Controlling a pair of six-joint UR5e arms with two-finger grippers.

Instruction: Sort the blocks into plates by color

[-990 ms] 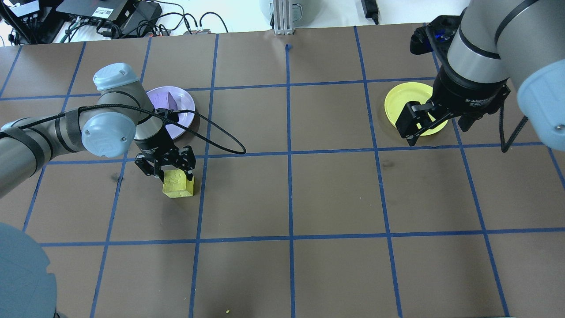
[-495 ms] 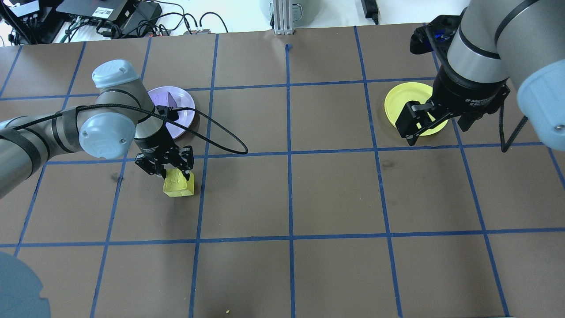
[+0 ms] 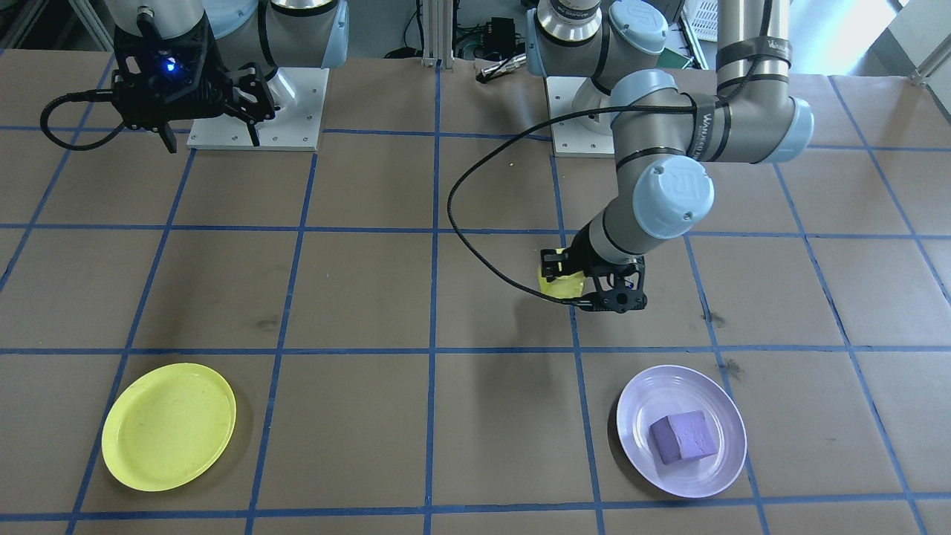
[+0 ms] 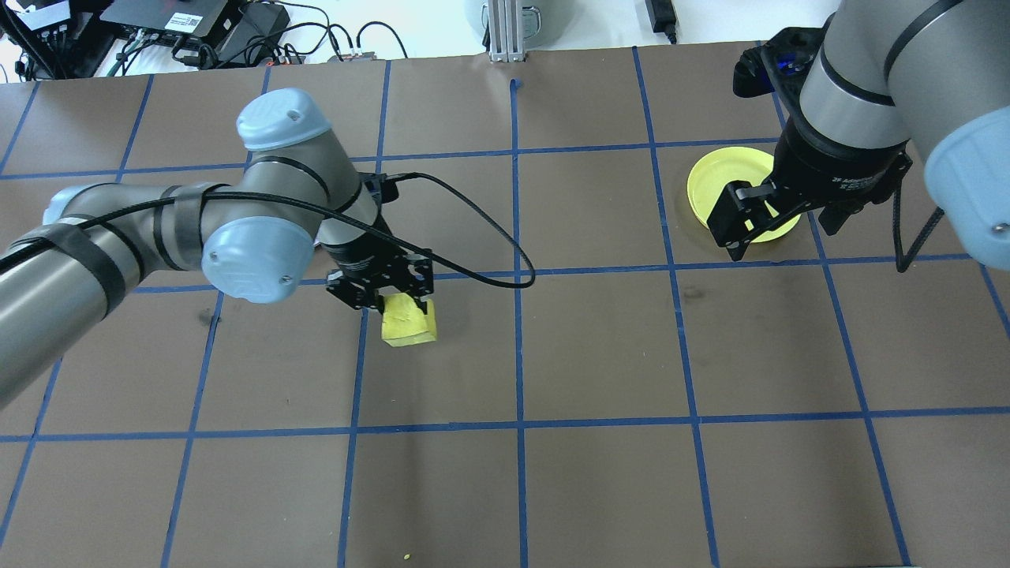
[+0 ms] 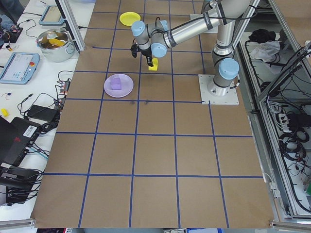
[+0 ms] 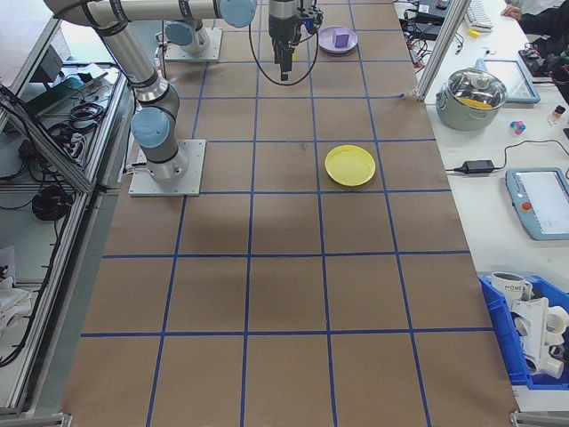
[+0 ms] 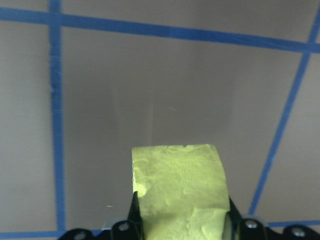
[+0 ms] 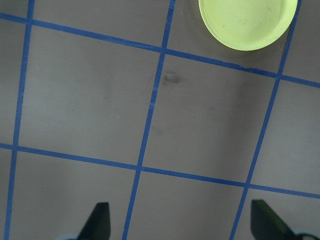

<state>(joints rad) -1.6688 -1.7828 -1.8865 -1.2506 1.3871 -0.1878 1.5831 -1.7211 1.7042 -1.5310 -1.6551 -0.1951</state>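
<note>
My left gripper (image 4: pixel 401 301) is shut on the yellow block (image 4: pixel 409 320), just right of a blue grid line. The left wrist view shows the yellow block (image 7: pixel 179 187) filling the gap between the fingers, with bare table beyond it. The purple block (image 3: pixel 683 437) lies in the lavender plate (image 3: pixel 640 392); the overhead view hides that plate behind my left arm. The yellow plate (image 4: pixel 722 175) sits at the far right with nothing in it. My right gripper (image 4: pixel 781 227) hangs open high above bare table, well short of it; the yellow plate (image 8: pixel 247 22) shows at the top of the right wrist view.
Brown table cover with a blue tape grid. Cables and electronics (image 4: pixel 181 31) lie beyond the far edge, and a metal post (image 4: pixel 503 31) stands at far centre. The left arm's black cable (image 4: pixel 489 237) loops out to its right.
My left arm has swung to the right with the yellow block in its grip, crossing a grid line and now covering the lavender plate in the overhead view. The right arm has not moved.
</note>
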